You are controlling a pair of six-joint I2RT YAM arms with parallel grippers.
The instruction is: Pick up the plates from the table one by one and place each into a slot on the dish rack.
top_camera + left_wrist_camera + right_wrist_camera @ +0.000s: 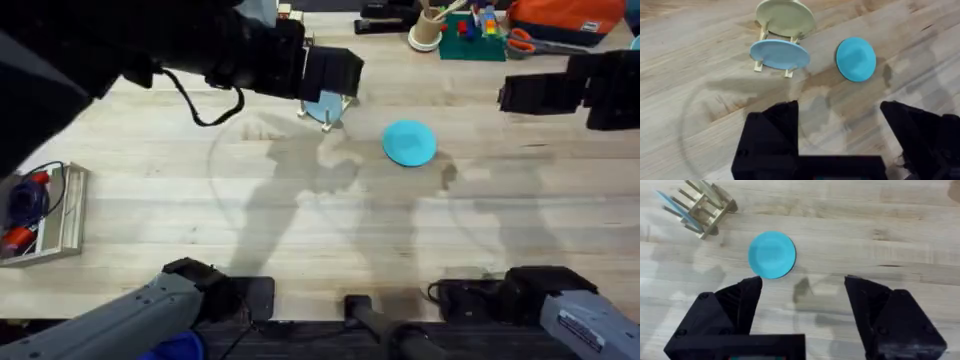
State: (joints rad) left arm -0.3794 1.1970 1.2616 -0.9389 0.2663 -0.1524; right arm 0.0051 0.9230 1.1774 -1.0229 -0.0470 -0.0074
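Note:
A turquoise plate [409,141] [856,59] [772,254] lies flat on the table [300,220], right of the dish rack [325,108] [705,205]. In the rack's slots stand a pale blue plate [780,54] [672,206] and, behind it, a pale yellow-green plate [785,17]. My left gripper [340,75] [840,125] hangs high beside the rack, open and holding nothing. Off to the right of the turquoise plate, my right gripper [512,93] [802,305] hovers above the table, open and also holding nothing.
A wooden tray [70,215] with small items sits at the table's left edge. Along the back edge are a cup of pens [428,28], a green baseplate with toy bricks, scissors [522,41] and a stapler [385,18].

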